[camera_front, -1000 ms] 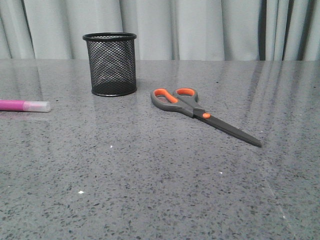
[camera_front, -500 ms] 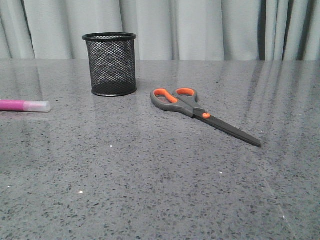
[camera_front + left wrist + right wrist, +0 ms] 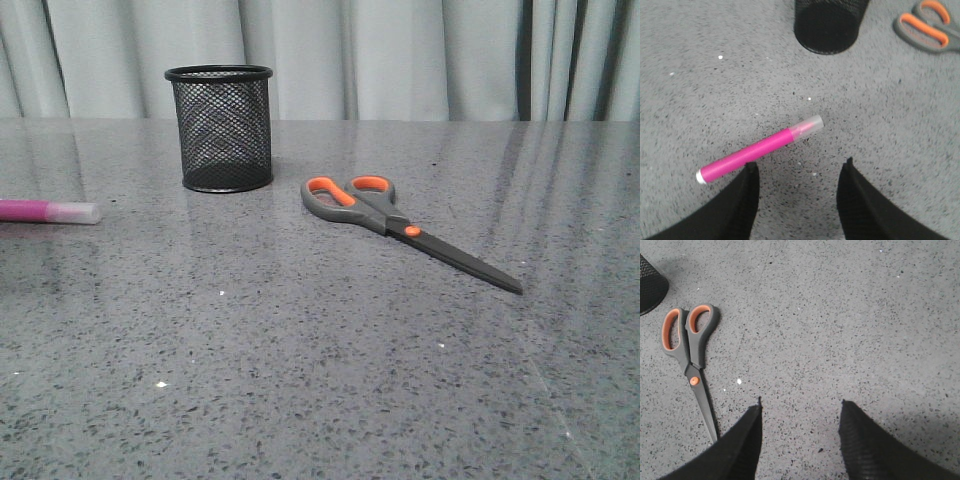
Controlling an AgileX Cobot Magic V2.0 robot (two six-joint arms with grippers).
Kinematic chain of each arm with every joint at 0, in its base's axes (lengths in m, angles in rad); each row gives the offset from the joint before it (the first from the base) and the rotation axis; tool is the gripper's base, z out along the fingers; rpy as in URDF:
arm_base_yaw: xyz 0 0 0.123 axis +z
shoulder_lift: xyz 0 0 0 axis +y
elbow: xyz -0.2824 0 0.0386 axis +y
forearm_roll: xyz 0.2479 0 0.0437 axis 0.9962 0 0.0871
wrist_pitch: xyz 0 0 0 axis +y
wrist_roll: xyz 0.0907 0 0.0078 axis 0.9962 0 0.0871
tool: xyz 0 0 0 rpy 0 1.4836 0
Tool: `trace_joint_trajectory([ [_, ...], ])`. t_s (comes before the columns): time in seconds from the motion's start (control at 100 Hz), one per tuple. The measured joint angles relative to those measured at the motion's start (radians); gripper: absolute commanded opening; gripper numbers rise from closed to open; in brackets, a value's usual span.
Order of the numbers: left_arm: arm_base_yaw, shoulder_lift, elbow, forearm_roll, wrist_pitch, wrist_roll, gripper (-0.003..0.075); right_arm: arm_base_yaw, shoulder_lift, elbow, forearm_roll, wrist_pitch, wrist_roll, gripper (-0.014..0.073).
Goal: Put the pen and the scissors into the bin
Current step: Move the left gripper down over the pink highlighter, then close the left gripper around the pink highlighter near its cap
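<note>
A: Done so far?
B: Nothing. Mesh pencil cup [image 3: 219, 128] empty; scissors [image 3: 398, 226] flat just right of it; pen [image 3: 45, 211] lying far left.
A: Grippers?
B: Left gripper [image 3: 798, 172] and right gripper [image 3: 800, 410] spread, holding nothing.

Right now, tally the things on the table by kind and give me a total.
Pen: 1
Scissors: 1
Mesh cup: 1
Total: 3
</note>
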Motion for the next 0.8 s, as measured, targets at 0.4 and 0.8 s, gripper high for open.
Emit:
trace_joint_trajectory([
  [0.4,0.0,0.235,-0.14,0.069,0.082,0.511,0.0333,0.0,0.0,0.0,0.002,0.001,0.0,0.0322],
  [0.8,0.0,0.401,-0.161,0.088,0.061,0.677,0.0333,0.0,0.0,0.0,0.002,0.002,0.0,0.0322],
])
